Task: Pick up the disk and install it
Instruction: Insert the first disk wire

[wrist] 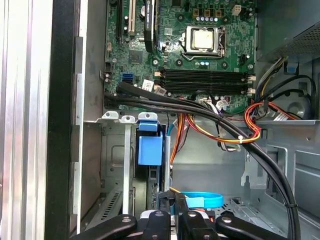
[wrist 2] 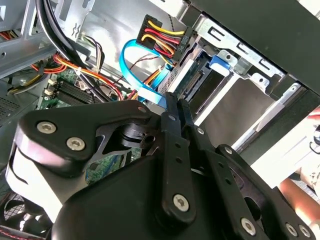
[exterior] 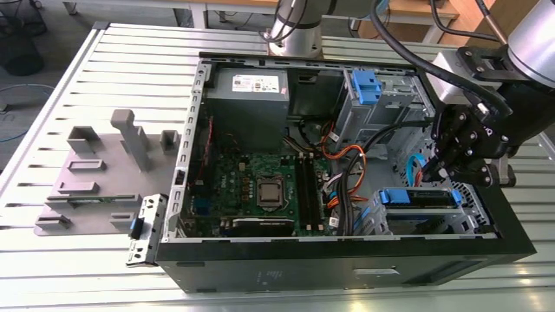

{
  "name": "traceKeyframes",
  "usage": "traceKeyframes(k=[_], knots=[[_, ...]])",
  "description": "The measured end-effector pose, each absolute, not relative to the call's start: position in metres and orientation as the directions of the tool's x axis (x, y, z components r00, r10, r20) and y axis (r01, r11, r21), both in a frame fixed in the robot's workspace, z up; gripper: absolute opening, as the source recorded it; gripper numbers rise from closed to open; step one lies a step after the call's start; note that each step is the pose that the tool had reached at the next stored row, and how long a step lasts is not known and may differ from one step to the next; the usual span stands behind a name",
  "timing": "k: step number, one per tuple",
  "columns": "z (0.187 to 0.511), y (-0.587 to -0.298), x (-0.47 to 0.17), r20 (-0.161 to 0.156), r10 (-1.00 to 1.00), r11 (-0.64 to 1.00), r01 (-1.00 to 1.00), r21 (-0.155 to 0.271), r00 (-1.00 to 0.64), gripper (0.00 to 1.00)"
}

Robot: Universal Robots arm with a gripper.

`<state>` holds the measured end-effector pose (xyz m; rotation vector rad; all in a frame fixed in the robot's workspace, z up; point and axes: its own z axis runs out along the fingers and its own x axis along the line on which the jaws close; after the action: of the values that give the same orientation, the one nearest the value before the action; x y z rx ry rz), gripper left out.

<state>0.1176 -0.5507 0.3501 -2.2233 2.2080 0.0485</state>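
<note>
The big black computer case lies open on its side on the silver slatted desk. The green board inside it faces up.

The disk, a flat silver drive with a blue plastic frame around it, sits in the grey metal cage at the corner of the case on the exterior view's right. It stands on its thin edge in a slot. Its long side runs down into the cage, and its blue end sticks out at the open mouth. It looks like it is already in its place, but I cannot tell if it is pushed all the way in.

The black claw hangs just above the cage, very near the disk but not touching it. In the exterior view the disk lies below the claw and a little toward that view's left. In the first wrist view the claw points along the same line as the slot, with the blue end straight ahead of it.

The two fingers of the claw are pressed together. A light blue flat cable seems to be pinched between them.

A bunch of red, yellow and orange wires pass close beside the claw's tip.
</note>
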Motion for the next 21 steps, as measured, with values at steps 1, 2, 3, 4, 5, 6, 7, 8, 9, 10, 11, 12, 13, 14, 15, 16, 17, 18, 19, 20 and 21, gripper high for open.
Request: traceKeyframes(k=[1, 2, 3, 4, 5, 6, 7, 8, 9, 10, 11, 12, 13, 14, 15, 16, 17, 18, 19, 20, 21], knots=[[0.3500, -0.5509, 0.1175, -0.027, -1.000, -0.008, -1.000, 0.012, 0.007, 0.16], [0.3500, -0.5511, 0.1173, -0.027, -1.000, -0.008, -1.000, 0.006, 0.008, 0.16], [0.3498, -0.5513, 0.1172, -0.027, -1.000, -0.009, -1.000, -0.001, 0.009, 0.16], [0.3497, -0.5515, 0.1170, -0.027, -1.000, -0.010, -1.000, -0.008, 0.010, 0.16], [0.3497, -0.5516, 0.1166, -0.027, -1.000, -0.011, -1.000, -0.012, 0.011, 0.16], [0.3496, -0.5519, 0.1164, -0.027, -1.000, -0.011, -1.000, -0.013, 0.011, 0.16], [0.3495, -0.5523, 0.1162, -0.027, -1.000, -0.011, -1.000, -0.014, 0.011, 0.16], [0.3496, -0.5530, 0.1159, -0.027, -1.000, -0.011, -1.000, -0.015, 0.011, 0.16], [0.3496, -0.5538, 0.1155, -0.027, -1.000, -0.011, -1.000, -0.016, 0.011, 0.16], [0.3496, -0.5548, 0.1152, -0.027, -1.000, -0.011, -1.000, -0.016, 0.012, 0.16], [0.3496, -0.5558, 0.1148, -0.027, -1.000, -0.011, -1.000, -0.017, 0.012, 0.16], [0.3496, -0.5568, 0.1145, -0.027, -1.000, -0.011, -1.000, -0.018, 0.012, 0.16], [0.3495, -0.5575, 0.1142, -0.027, -1.000, -0.011, -1.000, -0.018, 0.012, 0.16], [0.3493, -0.5579, 0.1137, -0.027, -1.000, -0.012, -1.000, -0.019, 0.012, 0.16], [0.3490, -0.5581, 0.1130, -0.027, -1.000, -0.012, -1.000, -0.020, 0.012, 0.16], [0.3488, -0.5582, 0.1125, -0.027, -1.000, -0.012, -1.000, -0.020, 0.013, 0.16], [0.3487, -0.5583, 0.1118, -0.027, -1.000, -0.012, -1.000, -0.020, 0.013, 0.16], [0.3487, -0.5583, 0.1115, -0.027, -1.000, -0.013, -1.000, -0.021, 0.013, 0.16], [0.3487, -0.5583, 0.1113, -0.027, -1.000, -0.013, -1.000, -0.021, 0.014, 0.16], [0.3485, -0.5583, 0.1108, -0.027, -1.000, -0.013, -1.000, -0.021, 0.014, 0.16], [0.3481, -0.5583, 0.1105, -0.027, -1.000, -0.014, -1.000, -0.021, 0.014, 0.16]])
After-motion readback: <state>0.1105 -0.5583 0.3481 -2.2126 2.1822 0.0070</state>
